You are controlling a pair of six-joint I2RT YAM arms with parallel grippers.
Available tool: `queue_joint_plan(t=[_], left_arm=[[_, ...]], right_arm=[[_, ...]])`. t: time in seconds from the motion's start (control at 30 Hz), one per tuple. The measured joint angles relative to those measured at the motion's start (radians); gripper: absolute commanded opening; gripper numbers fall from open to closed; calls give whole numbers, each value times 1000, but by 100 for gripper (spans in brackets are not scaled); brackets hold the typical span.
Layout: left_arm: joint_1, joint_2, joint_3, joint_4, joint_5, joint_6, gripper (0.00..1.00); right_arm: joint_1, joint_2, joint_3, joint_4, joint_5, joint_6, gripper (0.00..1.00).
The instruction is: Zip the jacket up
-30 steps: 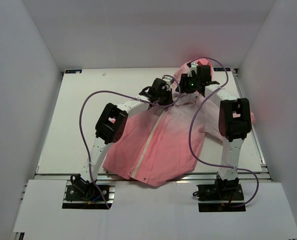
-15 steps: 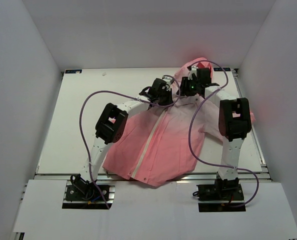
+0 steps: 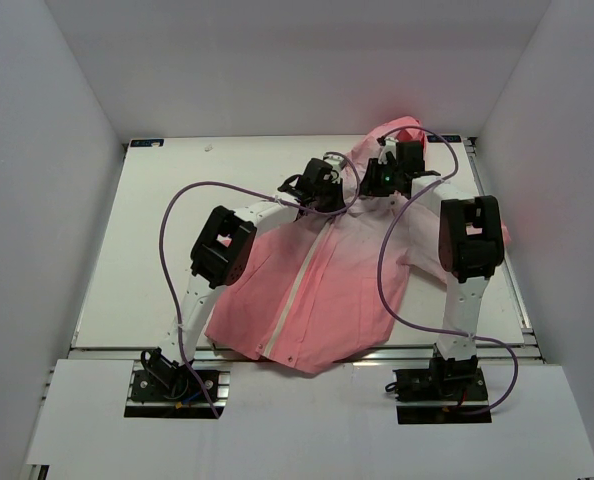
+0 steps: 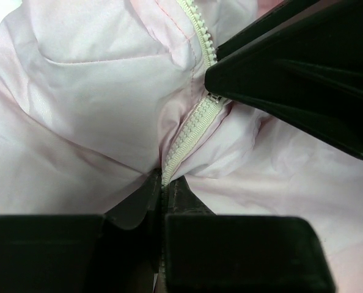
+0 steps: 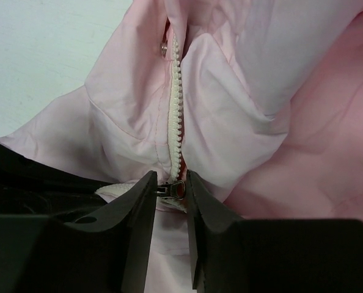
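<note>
We find the left claw (image 4: 163, 190) closed on the jacket's white zipper (image 4: 190, 125): its two dark fingers stand pressed together with the toothed tape pinched between them, and pale pink fabric bunches in folds on either side of the grip. From that grip the tape runs up and to the right, where the dark body of the right claw (image 5: 172, 183) fills the upper right of the left wrist view, so the two claws work just beside each other. The right claw is narrowed on the zipper slider (image 5: 172, 189); its finger pads sit on both sides of the small metal part, still closing and not yet gripping it. Beyond the slider, the line of white teeth leads away between two folded fabric panels, with a small metal snap (image 5: 164, 47) near its far end. In the top view, both arms reach toward the collar area of the jacket (image 3: 327, 290), which lies spread front-up on the white counter (image 3: 177, 170), right of centre. Its hem points toward the arm bases and its hood (image 3: 402, 130) lies at the far edge of the counter. The white zipper line runs from the collar region down to the hem, and the fabric deepens from pale pink at the chest to coral toward the hem.
</note>
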Motion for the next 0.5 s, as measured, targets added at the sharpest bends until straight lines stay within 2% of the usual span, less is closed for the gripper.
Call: queue_joint_plan(t=[0.13,0.27,0.5], left_arm=[[0,0,-2,0,0,-2,0],[0,0,-6,4,0,-3,0],[0,0,-9,6,1,-11,0]], right_arm=[[-2,-8,-32,35,-11,13,28],[-1,-18,-53,51,-22,35,20],[-3,-29,-71,78,-20,56,0]])
